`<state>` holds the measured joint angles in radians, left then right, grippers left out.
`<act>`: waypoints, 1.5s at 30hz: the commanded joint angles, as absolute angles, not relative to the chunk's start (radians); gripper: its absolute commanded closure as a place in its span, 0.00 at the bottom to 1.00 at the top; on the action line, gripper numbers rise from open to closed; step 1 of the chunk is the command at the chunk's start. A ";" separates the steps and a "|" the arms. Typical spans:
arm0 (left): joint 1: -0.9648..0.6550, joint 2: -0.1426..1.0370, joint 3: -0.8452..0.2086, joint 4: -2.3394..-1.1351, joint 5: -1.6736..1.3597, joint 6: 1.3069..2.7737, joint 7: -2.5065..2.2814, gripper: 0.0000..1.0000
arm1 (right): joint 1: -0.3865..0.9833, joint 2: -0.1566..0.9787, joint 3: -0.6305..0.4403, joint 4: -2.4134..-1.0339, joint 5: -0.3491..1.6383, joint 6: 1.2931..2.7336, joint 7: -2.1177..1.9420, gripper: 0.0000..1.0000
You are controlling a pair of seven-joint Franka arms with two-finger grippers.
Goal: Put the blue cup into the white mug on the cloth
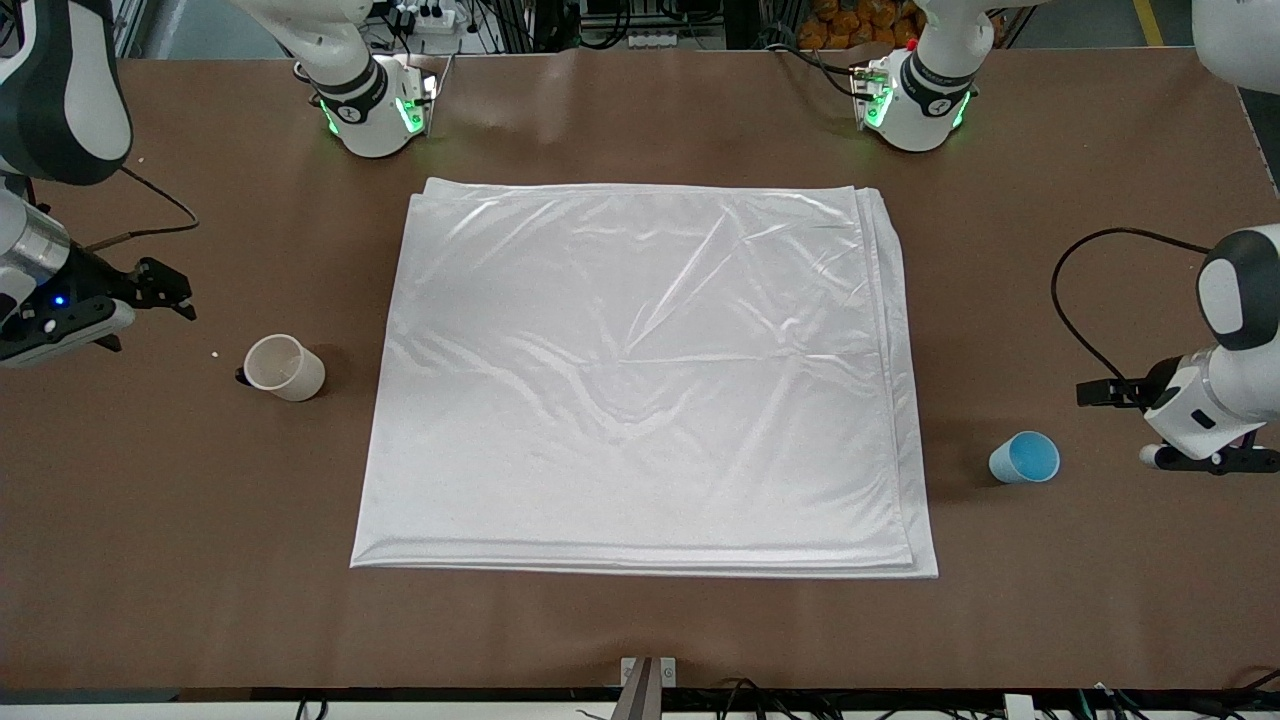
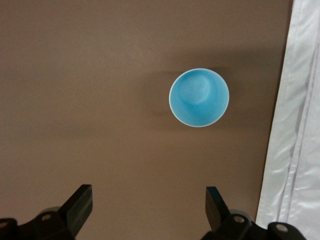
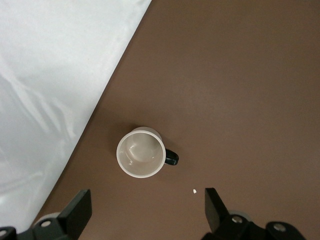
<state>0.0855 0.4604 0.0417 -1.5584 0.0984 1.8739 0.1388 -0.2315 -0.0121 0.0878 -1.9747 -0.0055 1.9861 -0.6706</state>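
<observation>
Both end effectors open, left near blue cup, right near white mug

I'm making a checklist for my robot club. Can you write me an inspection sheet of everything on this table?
Surface: brown table, flat and mostly bare.
Blue cup: upright on the bare table, toward the left arm's end, beside the cloth, not on it.
White mug: upright on the bare table, toward the right arm's end, off the cloth, empty inside.
Cloth: spread flat mid-table, soft wrinkles, nothing on it.
Clutter: one tiny white crumb near the mug.
Left gripper: open, over the table beside the blue cup.
Right gripper: open, over the table beside the mug.
Cables: a black cable loops at the left arm.
Surroundings: nothing seen that matters.
</observation>
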 commanded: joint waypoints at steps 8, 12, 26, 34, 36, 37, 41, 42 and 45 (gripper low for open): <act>0.117 0.587 0.034 -1.539 0.109 2.048 0.209 0.00 | -0.270 0.078 0.098 -1.996 -0.017 2.075 -1.038 0.00; 0.117 0.617 0.031 -1.532 0.109 2.077 0.209 0.00 | -0.275 0.109 0.098 -1.996 -0.017 2.103 -1.124 0.00; 0.109 0.678 0.028 -1.532 0.107 2.140 0.207 0.00 | -0.340 0.258 0.098 -2.000 -0.078 2.270 -1.526 0.00; 0.103 0.703 0.028 -1.534 0.107 2.177 0.204 0.00 | -0.347 0.313 0.098 -2.013 -0.081 2.359 -1.765 0.00; 0.103 0.712 0.025 -1.534 0.107 2.189 0.206 0.00 | -0.348 0.321 0.098 -2.031 -0.081 2.396 -1.799 0.00; 0.103 0.718 0.025 -1.534 0.107 2.197 0.207 0.00 | -0.351 0.322 0.098 -2.040 -0.081 2.417 -1.812 0.00; 0.101 0.742 0.018 -1.534 0.101 2.243 0.206 0.00 | -0.357 0.324 0.098 -2.083 -0.081 2.489 -1.861 0.00; 0.101 0.747 0.015 -1.534 0.100 2.247 0.198 0.00 | -0.359 0.324 0.098 -2.088 -0.081 2.496 -1.876 0.00; 0.101 0.753 0.011 -1.534 0.097 2.247 0.192 0.50 | -0.359 0.331 0.098 -2.101 -0.081 2.516 -1.928 0.00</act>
<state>0.1025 0.7280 0.0190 -1.5513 0.0984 2.2290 0.1916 -0.3360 0.3365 0.0834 -2.0603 -0.0652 2.4690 -1.8447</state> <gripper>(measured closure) 0.022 0.000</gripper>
